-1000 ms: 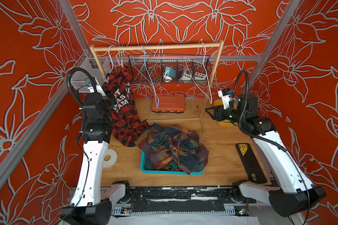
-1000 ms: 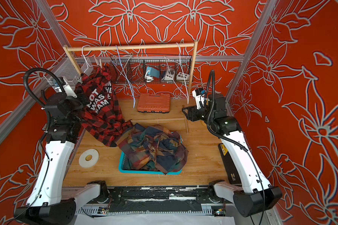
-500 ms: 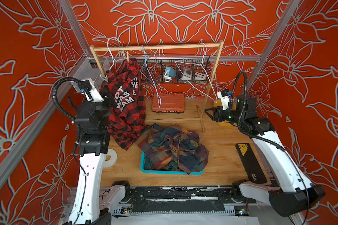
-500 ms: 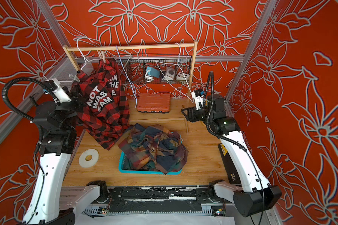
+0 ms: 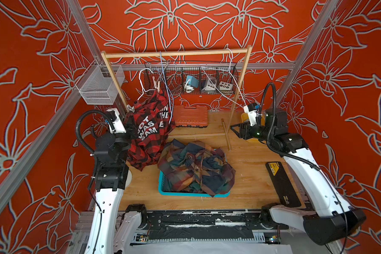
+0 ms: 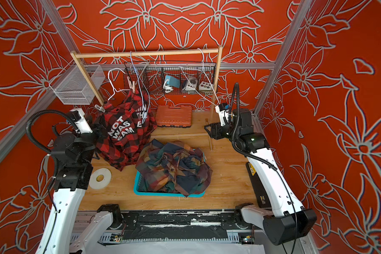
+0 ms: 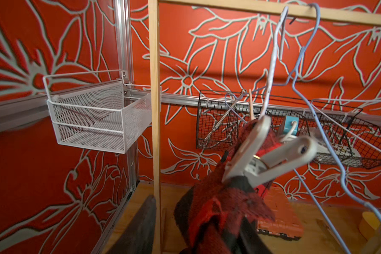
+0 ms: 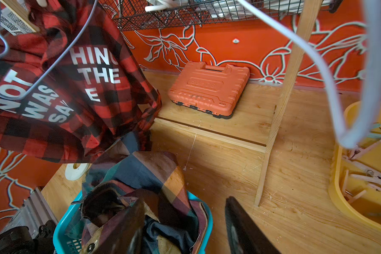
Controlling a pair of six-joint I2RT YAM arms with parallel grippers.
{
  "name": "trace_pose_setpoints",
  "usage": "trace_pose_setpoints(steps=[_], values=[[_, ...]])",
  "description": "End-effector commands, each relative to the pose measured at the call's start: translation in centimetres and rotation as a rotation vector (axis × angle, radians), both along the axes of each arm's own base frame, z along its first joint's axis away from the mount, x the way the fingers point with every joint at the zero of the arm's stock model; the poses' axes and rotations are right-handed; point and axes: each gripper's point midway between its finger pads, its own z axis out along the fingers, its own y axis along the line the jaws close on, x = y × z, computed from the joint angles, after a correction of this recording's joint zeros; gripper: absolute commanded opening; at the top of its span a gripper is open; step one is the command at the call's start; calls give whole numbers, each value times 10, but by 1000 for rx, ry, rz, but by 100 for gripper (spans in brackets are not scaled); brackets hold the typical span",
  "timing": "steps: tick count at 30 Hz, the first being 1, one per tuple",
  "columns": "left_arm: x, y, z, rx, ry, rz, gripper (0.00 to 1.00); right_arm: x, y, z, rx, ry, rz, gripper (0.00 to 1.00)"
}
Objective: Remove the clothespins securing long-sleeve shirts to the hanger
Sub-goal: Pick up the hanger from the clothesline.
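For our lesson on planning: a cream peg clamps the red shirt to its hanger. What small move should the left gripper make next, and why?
Probably keep the left gripper closed on the red shirt and lower it with its hanger toward the table, so as to take off the cream clothespin there. The left wrist view shows it close ahead, biting the red shirt onto the wire hanger, with nothing squeezing it yet.

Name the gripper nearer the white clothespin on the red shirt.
Left. Left gripper grips the red shirt near the white clothespin; right gripper is far across the table.
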Motion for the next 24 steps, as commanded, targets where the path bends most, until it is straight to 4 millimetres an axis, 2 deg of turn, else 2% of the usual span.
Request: trace_pose_setpoints(steps=[1, 8, 13, 19, 24], values=[[-9, -12, 2, 42, -29, -50, 0, -9, -2, 6, 7, -20, 8, 60], [-8, -17, -58, 56, 119, -66, 0, -10, -2, 6, 12, -17, 10, 60], [-10, -21, -91, 48, 187, -81, 0, -12, -3, 4, 9, -15, 8, 60], [-24, -37, -109, 27, 176, -163, 0, -12, -2, 2, 9, -9, 11, 60], [-27, -36, -124, -7, 222, -143, 0, -11, -2, 1, 10, -8, 14, 60]])
